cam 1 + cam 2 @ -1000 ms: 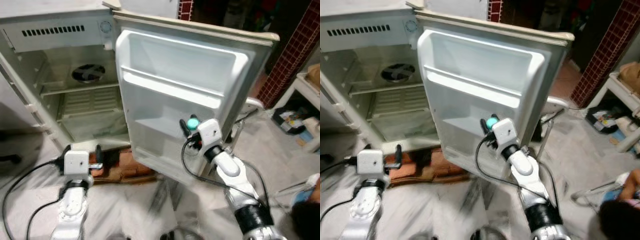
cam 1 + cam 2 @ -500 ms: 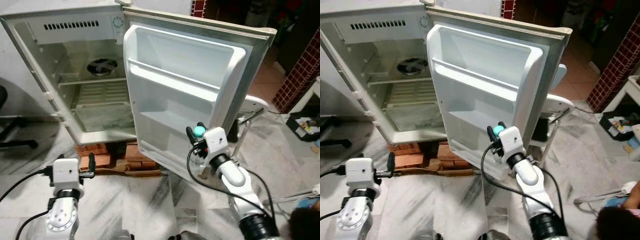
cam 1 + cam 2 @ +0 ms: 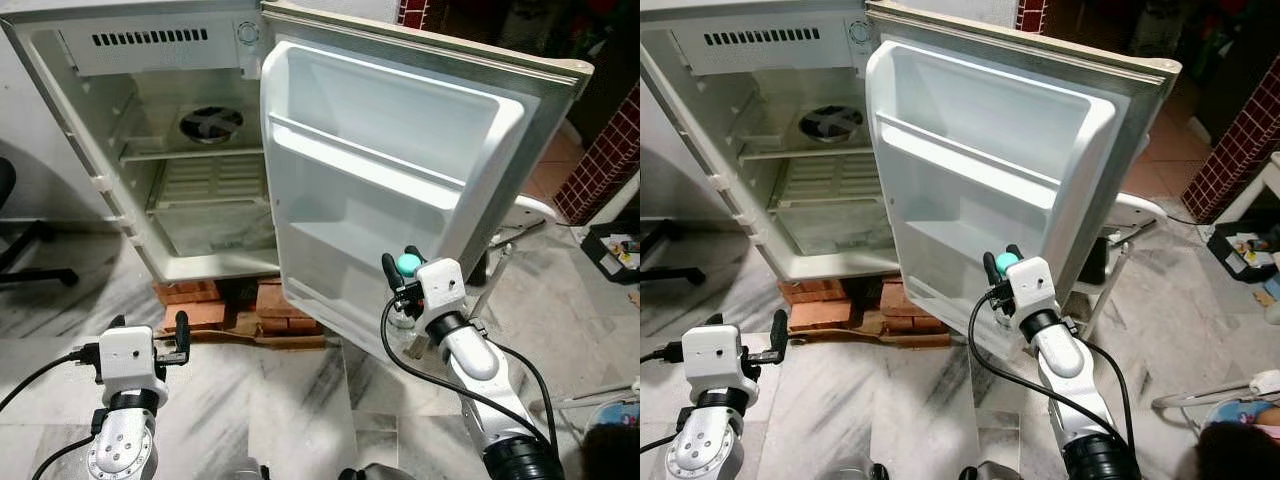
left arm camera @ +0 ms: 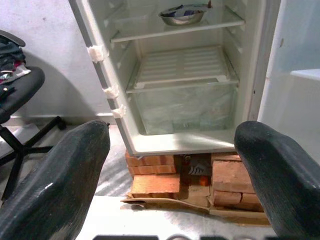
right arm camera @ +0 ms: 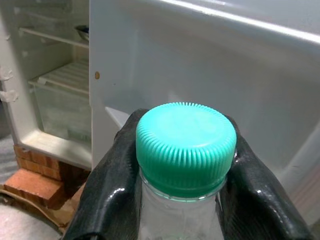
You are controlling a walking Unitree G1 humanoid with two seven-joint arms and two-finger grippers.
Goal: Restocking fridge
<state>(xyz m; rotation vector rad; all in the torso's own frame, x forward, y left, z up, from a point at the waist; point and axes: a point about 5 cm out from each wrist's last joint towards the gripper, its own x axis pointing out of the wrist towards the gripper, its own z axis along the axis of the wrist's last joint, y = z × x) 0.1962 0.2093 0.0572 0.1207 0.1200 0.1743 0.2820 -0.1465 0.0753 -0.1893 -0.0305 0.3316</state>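
Note:
A small white fridge stands open on bricks, its door swung wide toward me. My right gripper is shut on a clear bottle with a teal cap, held upright just in front of the door's lower shelf. The cap pokes out above the black fingers. My left gripper is open and low over the floor, its fingers pointing at the fridge's bottom drawer. A metal bowl sits on an inner shelf.
Bricks and cardboard prop the fridge off the marble floor. An office chair stands at the left. A white chair is behind the door. A red tiled pillar and a shelf with clutter are at the right.
The camera has drawn back and steadied, so the fridge sits higher and sharper in view. My right gripper still holds the bottle by the door; the left gripper shows lower in the picture.

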